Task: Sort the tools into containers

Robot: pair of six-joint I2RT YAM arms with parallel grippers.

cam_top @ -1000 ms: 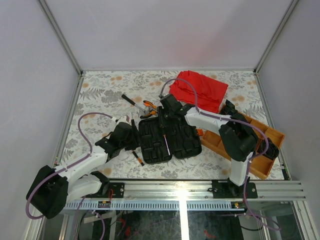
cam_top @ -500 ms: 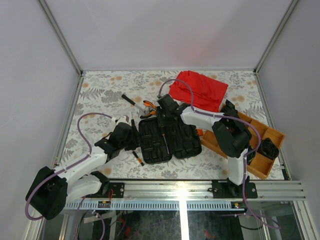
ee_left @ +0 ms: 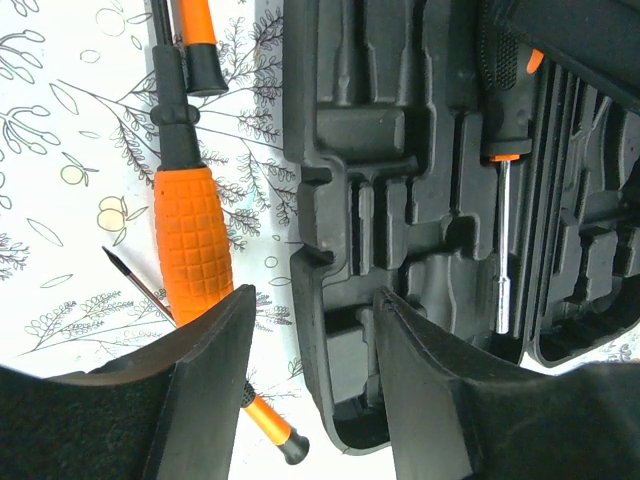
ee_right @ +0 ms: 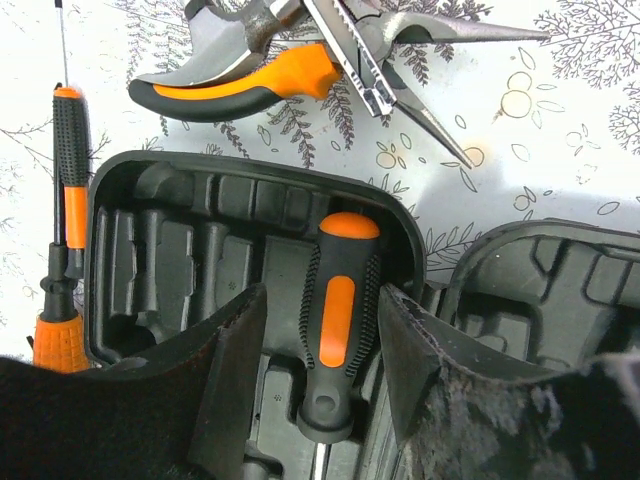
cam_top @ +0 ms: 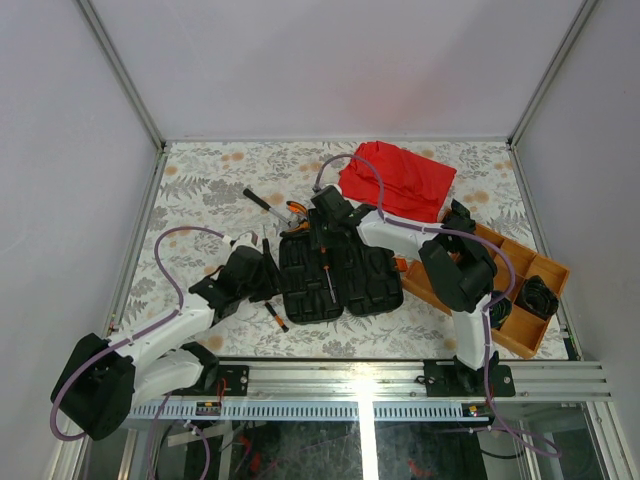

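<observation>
The black tool case (cam_top: 340, 285) lies open mid-table. A black-and-orange screwdriver (ee_right: 340, 310) rests in a moulded slot at its far end. My right gripper (ee_right: 320, 295) is open around that handle, with a gap on each side. My left gripper (ee_left: 315, 300) is open and straddles the case's left wall (ee_left: 310, 250), one finger outside over the table and one inside. An orange-handled driver (ee_left: 192, 240) and a slim screwdriver (ee_left: 270, 425) lie on the table left of the case. Orange-handled pliers (ee_right: 250, 80) and needle-nose pliers (ee_right: 400, 60) lie just beyond its far edge.
A red cloth (cam_top: 398, 180) is bunched at the back right. A wooden divided tray (cam_top: 500, 300) sits at the right, holding a black object (cam_top: 538, 295). Another slim screwdriver (ee_right: 62, 180) lies by the case's far left corner.
The right jaws have widened off the screwdriver handle, which now lies in the case slot. The right wrist has shifted slightly left. The left arm has stayed put.
</observation>
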